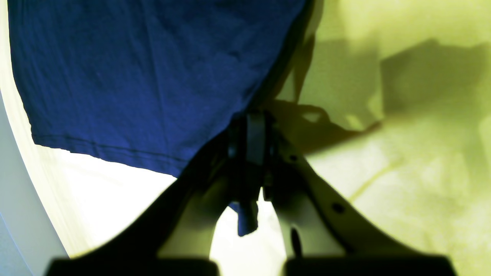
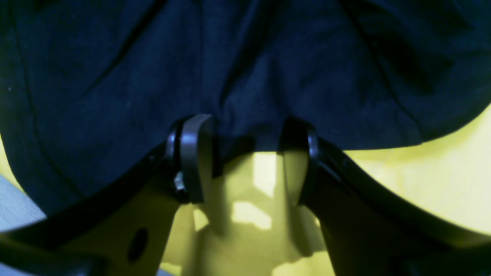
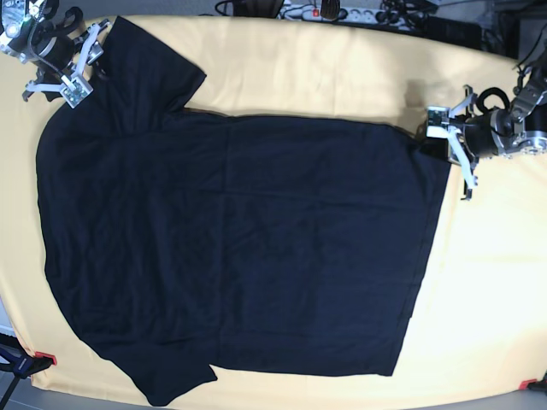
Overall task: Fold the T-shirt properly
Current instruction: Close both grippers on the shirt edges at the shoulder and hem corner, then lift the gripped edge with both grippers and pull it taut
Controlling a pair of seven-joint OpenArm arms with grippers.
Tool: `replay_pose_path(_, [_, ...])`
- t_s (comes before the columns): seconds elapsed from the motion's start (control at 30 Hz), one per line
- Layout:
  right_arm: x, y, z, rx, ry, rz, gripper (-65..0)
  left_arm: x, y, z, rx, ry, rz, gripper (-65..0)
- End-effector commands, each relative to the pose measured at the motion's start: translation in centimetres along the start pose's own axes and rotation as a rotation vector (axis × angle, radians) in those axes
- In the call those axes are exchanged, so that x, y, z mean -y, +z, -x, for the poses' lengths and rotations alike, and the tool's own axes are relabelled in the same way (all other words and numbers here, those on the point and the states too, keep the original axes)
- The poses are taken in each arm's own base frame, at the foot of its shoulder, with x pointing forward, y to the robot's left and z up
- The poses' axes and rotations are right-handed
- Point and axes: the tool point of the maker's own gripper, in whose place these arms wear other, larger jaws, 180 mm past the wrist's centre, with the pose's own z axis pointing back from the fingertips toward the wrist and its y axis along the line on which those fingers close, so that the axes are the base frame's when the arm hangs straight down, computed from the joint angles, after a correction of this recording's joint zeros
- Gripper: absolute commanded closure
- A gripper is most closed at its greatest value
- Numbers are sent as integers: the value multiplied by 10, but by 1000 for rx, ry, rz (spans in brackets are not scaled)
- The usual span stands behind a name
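Both tools at T-shirt (image 3: pixel 239 248) edges: left (image 1: pixel 256 153) pinching hem, right (image 2: pixel 245 161) spread.

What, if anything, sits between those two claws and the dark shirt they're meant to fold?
Nothing visible. The left gripper is shut on the T-shirt at its hem corner, and the right gripper stands open right at the shirt's edge near the sleeve. Only the yellow cloth lies underneath.

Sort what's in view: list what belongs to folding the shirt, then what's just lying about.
Job:
- T-shirt, spread flat
- left gripper, shut on the hem corner
- right gripper, open at the sleeve

Lying about:
- yellow cloth underneath
- power strip and cables at the far edge
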Motion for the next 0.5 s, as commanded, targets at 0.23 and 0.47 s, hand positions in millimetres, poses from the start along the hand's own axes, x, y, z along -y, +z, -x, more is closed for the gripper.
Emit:
replay_pose_path(0.23, [7,-5,10,1,-30,1,-312,-12,8,0,0,-19,-26,0])
replay_pose_path(0.47, [20,-7,1,28,-58,51,-126,-12,8,0,0,-19,-26,0])
